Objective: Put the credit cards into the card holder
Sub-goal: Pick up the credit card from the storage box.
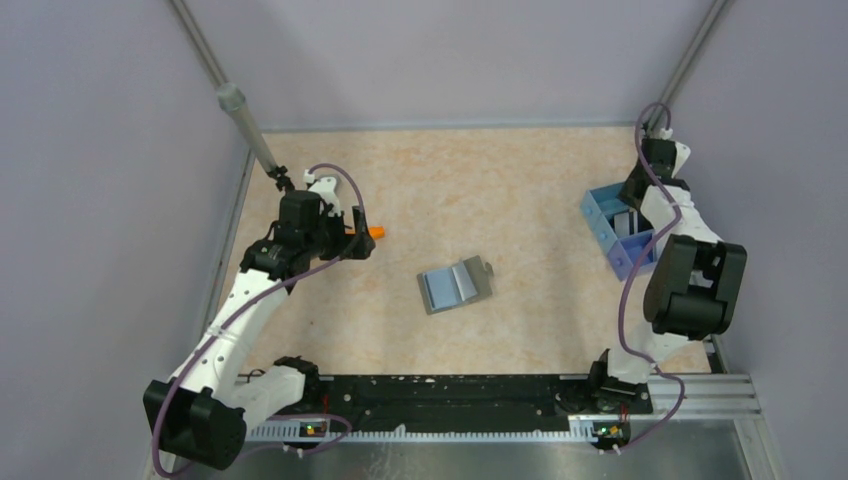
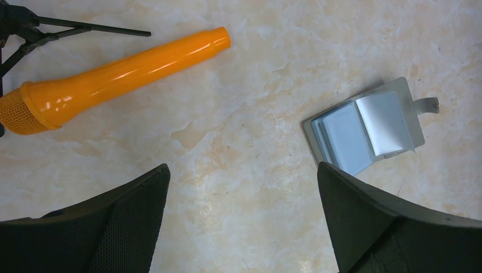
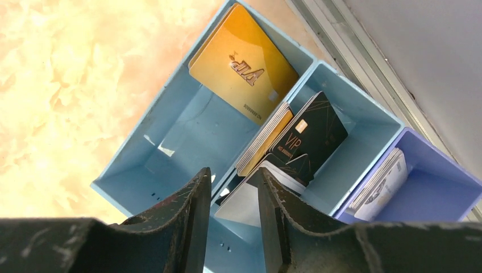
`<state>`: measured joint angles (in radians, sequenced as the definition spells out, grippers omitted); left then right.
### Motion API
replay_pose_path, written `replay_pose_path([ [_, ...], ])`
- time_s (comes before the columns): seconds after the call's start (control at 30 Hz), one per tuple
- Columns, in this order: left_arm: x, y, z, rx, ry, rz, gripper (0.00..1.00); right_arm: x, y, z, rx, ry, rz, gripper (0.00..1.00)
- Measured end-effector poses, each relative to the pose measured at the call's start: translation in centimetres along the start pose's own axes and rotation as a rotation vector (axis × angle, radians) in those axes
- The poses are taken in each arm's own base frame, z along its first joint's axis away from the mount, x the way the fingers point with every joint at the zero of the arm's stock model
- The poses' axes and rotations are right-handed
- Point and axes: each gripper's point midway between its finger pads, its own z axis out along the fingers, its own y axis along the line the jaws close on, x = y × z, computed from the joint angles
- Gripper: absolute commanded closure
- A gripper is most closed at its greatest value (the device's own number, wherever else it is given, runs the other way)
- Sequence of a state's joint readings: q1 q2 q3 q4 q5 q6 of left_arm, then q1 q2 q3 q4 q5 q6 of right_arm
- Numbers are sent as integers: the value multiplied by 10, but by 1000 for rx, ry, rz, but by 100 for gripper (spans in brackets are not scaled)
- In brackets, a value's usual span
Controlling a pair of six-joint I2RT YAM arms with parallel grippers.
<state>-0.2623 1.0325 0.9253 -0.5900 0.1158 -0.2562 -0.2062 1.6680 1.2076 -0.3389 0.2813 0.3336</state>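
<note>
The grey card holder [image 1: 455,285] lies open on the table's middle, its light blue lining up; it also shows in the left wrist view as the card holder [image 2: 366,131]. Credit cards stand in the blue tray [image 3: 170,142]: a gold card [image 3: 244,65], a black VIP card [image 3: 310,136], and a white card [image 3: 244,205]. My right gripper [image 3: 234,170] hangs over the tray [image 1: 600,205], jaws narrowly apart. The white card leans in the gap against the right finger, and the left finger is apart from it. My left gripper [image 2: 243,166] stands wide open over bare table, left of the holder.
An orange microphone lies on the table by the left gripper [image 1: 350,235], and a black tripod leg [image 2: 85,27] is behind it. More pale cards [image 3: 381,185] fill the lilac compartment. A grey pole [image 1: 250,125] leans at the back left. Walls close in left, right and behind.
</note>
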Motion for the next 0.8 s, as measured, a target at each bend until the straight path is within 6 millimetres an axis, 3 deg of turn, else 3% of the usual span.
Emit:
replay_pose_path([
  [0.23, 0, 0, 0, 1, 1, 1, 1, -8, -5, 6, -2, -7, 30, 61],
  [0.47, 0, 0, 0, 1, 0, 2, 1, 1, -8, 21, 2, 29, 36, 60],
  [0.8, 0, -1, 0, 4, 1, 2, 1, -5, -9, 34, 11, 43, 41, 64],
])
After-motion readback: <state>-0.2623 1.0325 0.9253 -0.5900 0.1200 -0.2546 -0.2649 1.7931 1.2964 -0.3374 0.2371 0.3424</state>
